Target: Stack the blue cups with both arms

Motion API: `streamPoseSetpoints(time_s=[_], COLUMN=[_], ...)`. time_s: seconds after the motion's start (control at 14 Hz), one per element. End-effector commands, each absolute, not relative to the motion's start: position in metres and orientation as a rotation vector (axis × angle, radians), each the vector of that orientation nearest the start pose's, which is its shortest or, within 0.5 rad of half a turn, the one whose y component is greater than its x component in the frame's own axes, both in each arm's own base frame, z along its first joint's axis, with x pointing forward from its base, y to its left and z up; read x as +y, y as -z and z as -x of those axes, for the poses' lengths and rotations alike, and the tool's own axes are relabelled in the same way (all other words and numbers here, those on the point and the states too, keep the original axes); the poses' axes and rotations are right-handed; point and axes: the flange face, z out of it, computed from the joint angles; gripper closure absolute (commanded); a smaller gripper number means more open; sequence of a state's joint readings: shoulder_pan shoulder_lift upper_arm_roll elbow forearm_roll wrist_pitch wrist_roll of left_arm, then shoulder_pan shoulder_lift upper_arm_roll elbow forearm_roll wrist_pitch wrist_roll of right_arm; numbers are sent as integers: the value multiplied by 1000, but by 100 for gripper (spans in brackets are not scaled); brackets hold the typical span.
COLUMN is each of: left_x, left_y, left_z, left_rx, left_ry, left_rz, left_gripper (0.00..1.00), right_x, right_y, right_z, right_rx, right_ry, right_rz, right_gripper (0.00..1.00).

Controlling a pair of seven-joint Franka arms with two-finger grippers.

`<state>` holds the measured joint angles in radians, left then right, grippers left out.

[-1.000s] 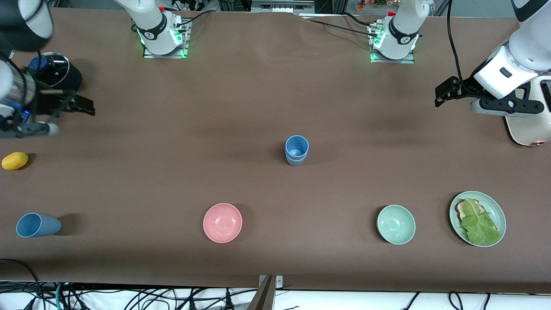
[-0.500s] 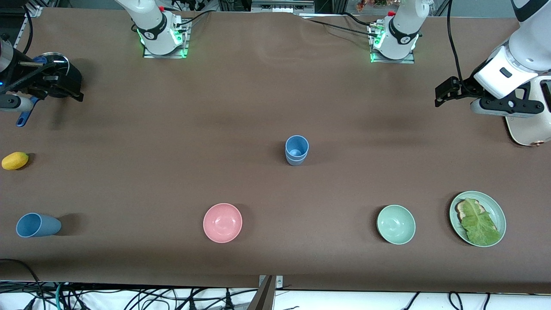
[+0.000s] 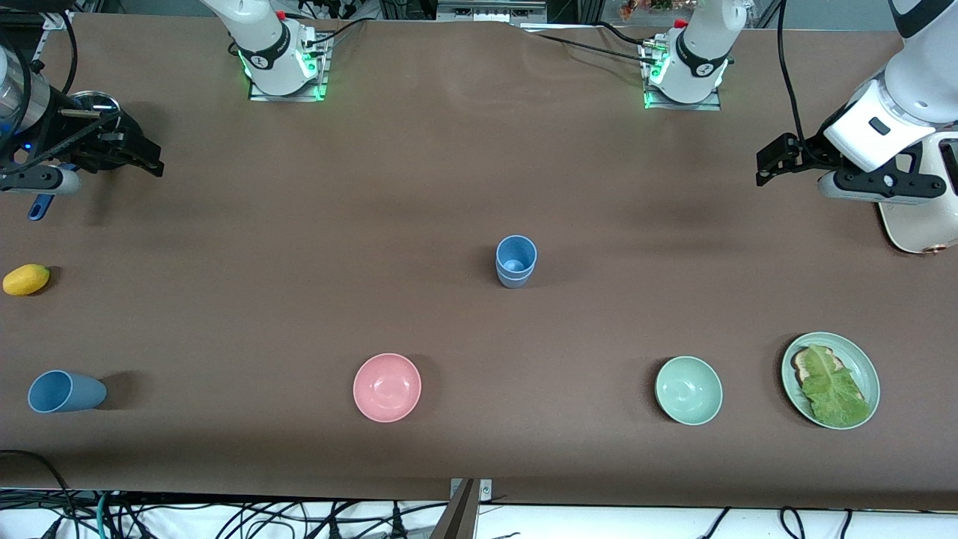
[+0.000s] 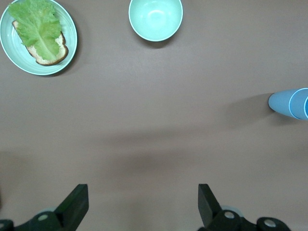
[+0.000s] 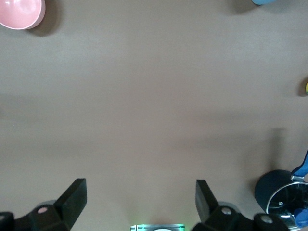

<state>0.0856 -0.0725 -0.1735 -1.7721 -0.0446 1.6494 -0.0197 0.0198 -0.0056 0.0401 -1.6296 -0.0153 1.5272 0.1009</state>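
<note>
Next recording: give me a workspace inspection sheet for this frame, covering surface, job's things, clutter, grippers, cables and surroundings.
Surface: brown table, no spills seen.
Job's things: two nested blue cups upright mid-table; a third blue cup lying on its side toward the right arm's end, nearer the front camera, not yet stacked.
Clutter: pink bowl, pale green bowl, green plate with bread and lettuce, yellow fruit, black pot with a blue handle.
Grippers: left gripper open, empty, over bare table at its end; right gripper open, empty, beside the pot.
Cables: bundles along the table's front edge and at the arm bases.
Surroundings: white appliance at the left arm's end.
</note>
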Motion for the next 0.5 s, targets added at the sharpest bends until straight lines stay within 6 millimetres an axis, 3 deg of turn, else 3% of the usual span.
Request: streamPoseSetpoints(time_s=[0.0, 0.43], left_x=[-53, -53], left_y=[-581, -581], left_z=[-533, -533], left_rx=[113, 108], left_ry=[-86, -94], left_rz=[3162, 3162], left_gripper=[0, 0], right_x=[27, 33], right_y=[-594, -597], right_z=[-547, -547], right_rx=[94, 87], right_ry=[-147, -148], right_rz=[3143, 3134], right_gripper=[0, 0])
